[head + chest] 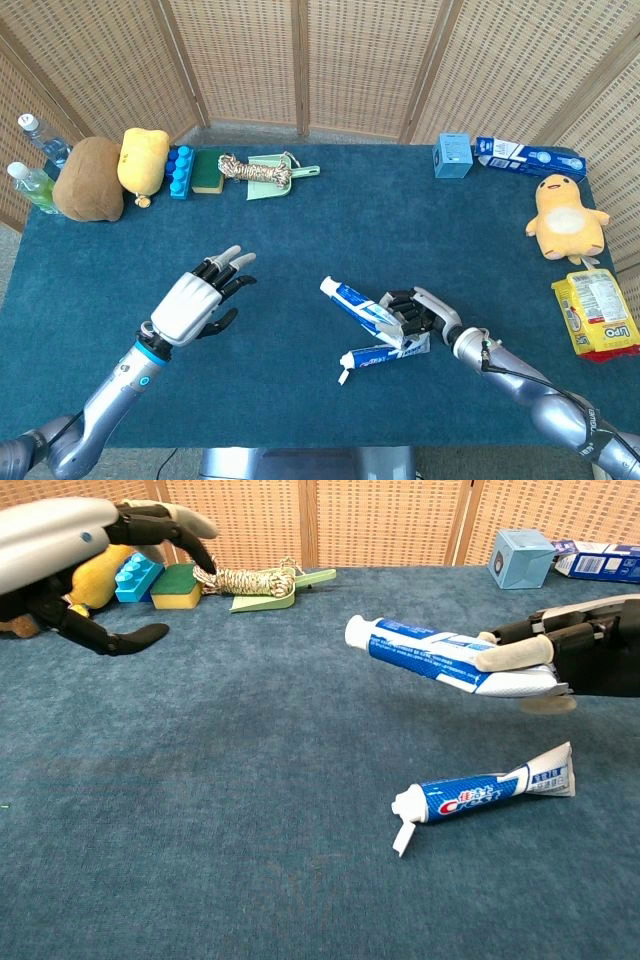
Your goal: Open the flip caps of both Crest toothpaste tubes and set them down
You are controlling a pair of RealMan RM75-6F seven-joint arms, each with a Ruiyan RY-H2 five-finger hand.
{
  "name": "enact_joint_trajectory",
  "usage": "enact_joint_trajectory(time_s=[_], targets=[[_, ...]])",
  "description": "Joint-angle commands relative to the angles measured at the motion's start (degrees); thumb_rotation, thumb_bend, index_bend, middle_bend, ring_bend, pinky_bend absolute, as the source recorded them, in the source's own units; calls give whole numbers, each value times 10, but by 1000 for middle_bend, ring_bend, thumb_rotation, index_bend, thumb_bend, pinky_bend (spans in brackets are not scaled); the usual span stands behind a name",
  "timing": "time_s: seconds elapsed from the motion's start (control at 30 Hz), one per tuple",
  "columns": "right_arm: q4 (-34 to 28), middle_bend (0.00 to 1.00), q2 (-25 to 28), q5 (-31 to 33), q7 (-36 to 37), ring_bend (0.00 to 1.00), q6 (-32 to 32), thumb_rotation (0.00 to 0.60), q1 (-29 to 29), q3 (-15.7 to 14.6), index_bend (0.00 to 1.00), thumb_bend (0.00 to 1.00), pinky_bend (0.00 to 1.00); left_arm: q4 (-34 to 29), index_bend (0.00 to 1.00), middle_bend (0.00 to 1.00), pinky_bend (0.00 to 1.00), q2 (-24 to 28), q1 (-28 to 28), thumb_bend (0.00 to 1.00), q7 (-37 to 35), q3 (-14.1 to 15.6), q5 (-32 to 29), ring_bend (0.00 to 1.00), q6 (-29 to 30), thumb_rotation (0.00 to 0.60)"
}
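Note:
My right hand (415, 312) (560, 655) holds a blue-and-white Crest toothpaste tube (356, 301) (430, 652) lifted above the table, its white cap pointing left and still closed. A second Crest tube (385, 353) (485, 791) lies on the blue cloth just below it, its flip cap hanging open at the left end. My left hand (198, 298) (95, 550) hovers open with its fingers spread, left of the held tube and apart from it.
Along the back edge sit a brown plush (88, 180), a yellow plush (142, 160), blue blocks (179, 171), a sponge (208, 171), rope on a green dustpan (262, 172), a blue box (453, 155) and a carton (528, 157). A yellow duck (565, 218) and snack bag (597, 313) lie right.

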Motion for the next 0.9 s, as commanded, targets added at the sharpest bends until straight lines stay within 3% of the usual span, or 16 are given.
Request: enact_joint_trajectory(time_s=[0.03, 0.53, 0.9], targets=[[-4, 721, -6, -2, -7, 764, -10, 600, -10, 11, 912, 466, 856, 9, 213, 104, 209, -11, -7, 365, 4, -1, -1, 51, -2, 600], [-19, 721, -38, 13, -79, 764, -55, 600, -47, 51, 911, 468, 856, -1, 263, 101, 209, -33, -51, 345, -23, -26, -78, 47, -65, 600], [-31, 721, -61, 33, -133, 764, -67, 600, -51, 61, 911, 467, 856, -17, 263, 100, 209, -45, -82, 343, -39, -36, -137, 43, -110, 600]])
